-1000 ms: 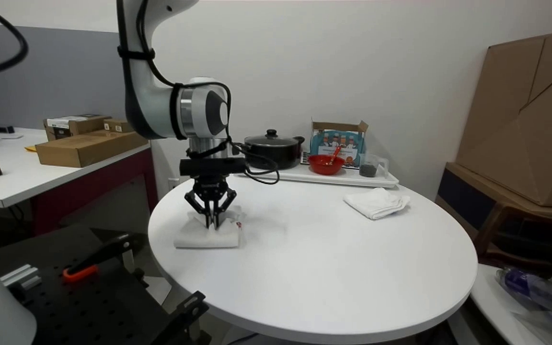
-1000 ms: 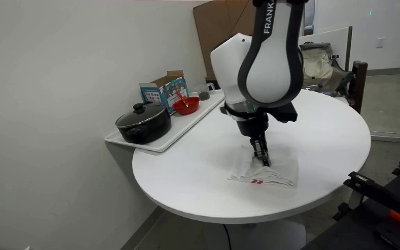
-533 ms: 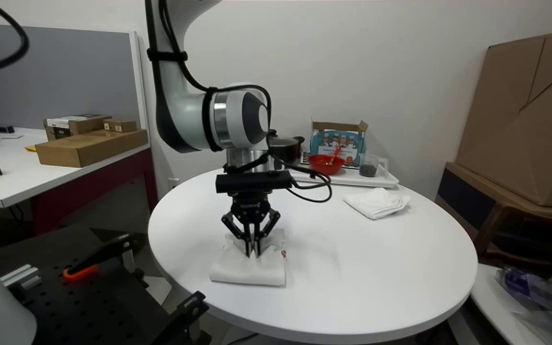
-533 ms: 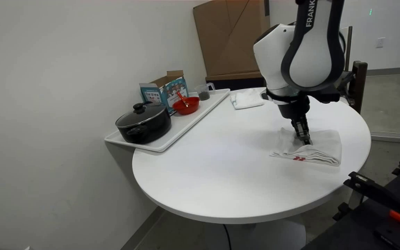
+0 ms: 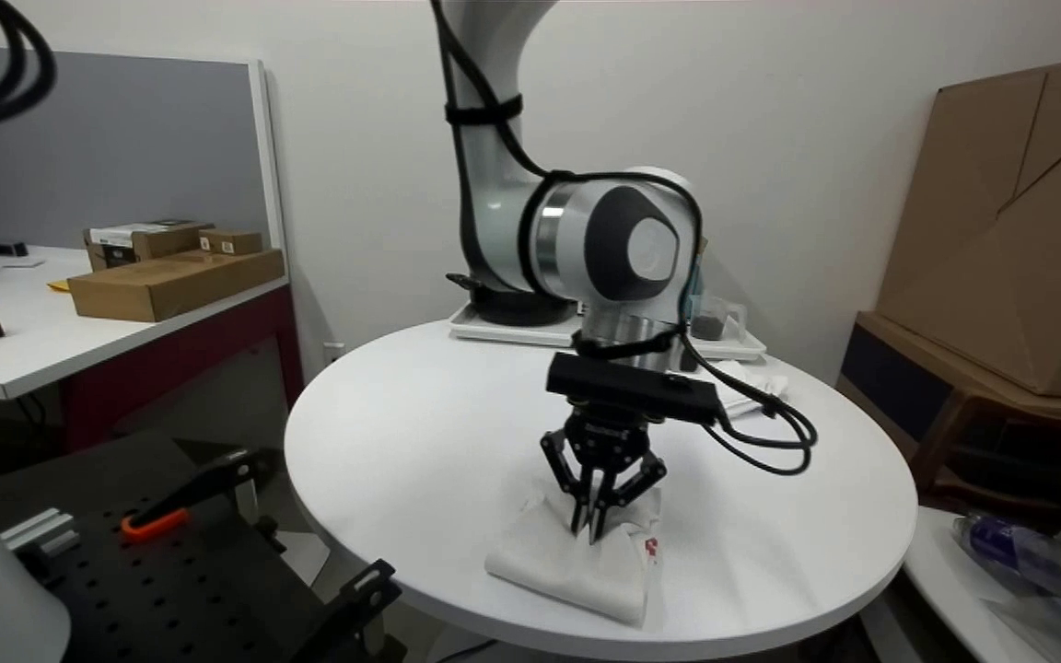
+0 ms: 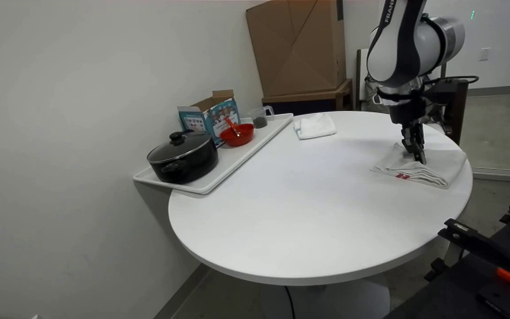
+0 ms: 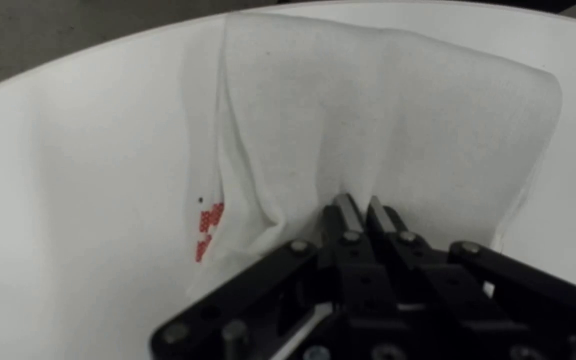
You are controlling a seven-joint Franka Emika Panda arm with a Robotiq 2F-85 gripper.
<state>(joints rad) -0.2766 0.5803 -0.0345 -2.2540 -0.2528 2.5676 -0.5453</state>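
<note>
Gripper [image 7: 359, 201], jaws together, clamped on a ridge of folded cloth [image 7: 368, 110]; the remainder of the cloth lies beneath and around them, near the edge of the round table [image 6: 303, 212]. Farther off: a second cloth [image 6: 315, 126]; beyond it, the white tray [image 6: 233, 158].

In an exterior view my white arm [image 5: 501, 198] carried dark grey patches [image 5: 606, 249], black straps [image 5: 484, 112], a silver ring [image 5: 547, 230] and a black cable [image 5: 698, 226] that looped out toward four o'clock. My fingers [image 7: 332, 225] were black, with pale metal strips [image 7: 349, 214] and round screws [image 7: 351, 237].
</note>
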